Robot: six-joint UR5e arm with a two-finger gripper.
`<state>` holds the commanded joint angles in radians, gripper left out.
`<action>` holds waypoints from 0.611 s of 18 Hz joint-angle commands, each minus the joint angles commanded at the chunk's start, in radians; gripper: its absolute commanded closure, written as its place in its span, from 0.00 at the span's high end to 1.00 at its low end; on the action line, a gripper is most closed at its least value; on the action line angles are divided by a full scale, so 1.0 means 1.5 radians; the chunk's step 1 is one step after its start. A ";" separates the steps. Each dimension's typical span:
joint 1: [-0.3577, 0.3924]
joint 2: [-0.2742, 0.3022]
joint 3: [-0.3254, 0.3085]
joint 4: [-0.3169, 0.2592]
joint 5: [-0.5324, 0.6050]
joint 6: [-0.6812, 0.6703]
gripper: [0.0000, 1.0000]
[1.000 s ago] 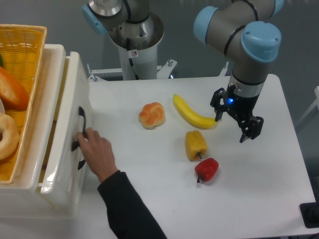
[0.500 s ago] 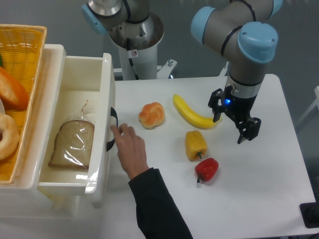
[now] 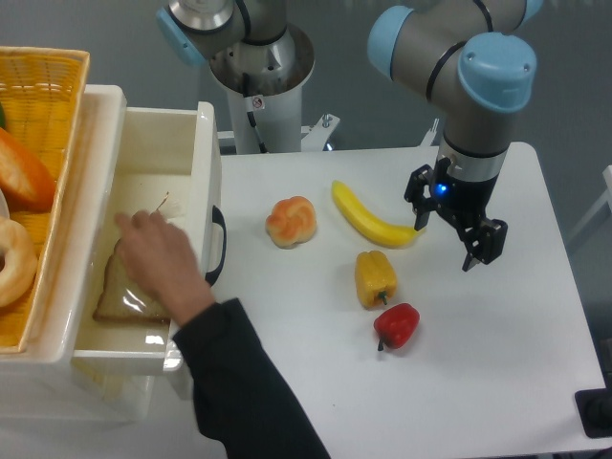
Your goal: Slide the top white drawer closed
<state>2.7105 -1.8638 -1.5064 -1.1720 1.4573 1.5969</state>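
**Drawer stands open, a hand now inside it**

We see the top white drawer (image 3: 203,182) pulled well out from its cabinet at the left of the worktop (image 3: 497,382), its black handle (image 3: 217,246) facing the fruit. A second ago it was shut, with a person's fingers on the handle; half a second ago it was already out and the hand rested at the handle's outer side. Now the person's hand (image 3: 158,258) has gone over the front panel and lies inside the drawer, on top of the bagged slice of bread (image 3: 124,292), covering most of it. The dark sleeve (image 3: 239,392) crosses the front panel's lower end.

The drawer itself has not shifted between the last two moments.

The gripper (image 3: 449,241) hangs above the right part of the worktop, just right of the banana (image 3: 368,218), with its two fingers spread apart and nothing between them. Compared with half a second ago it has hardly moved in the view; the arm's pose is much the same.

The loose things on the worktop have stayed put across all three moments: the orange bun (image 3: 291,221), the banana, the yellow pepper (image 3: 375,277) and the red pepper (image 3: 397,326).

At the far left the yellow wicker basket (image 3: 57,81) sits on the cabinet, unchanged.
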 joint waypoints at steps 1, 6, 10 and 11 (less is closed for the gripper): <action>0.000 0.001 0.000 0.000 0.004 0.001 1.00; -0.002 0.009 0.000 0.000 0.015 0.000 1.00; 0.000 0.010 0.000 0.000 0.016 0.001 1.00; 0.000 0.011 0.000 0.000 0.016 0.001 1.00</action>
<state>2.7105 -1.8469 -1.5064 -1.1720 1.4818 1.5984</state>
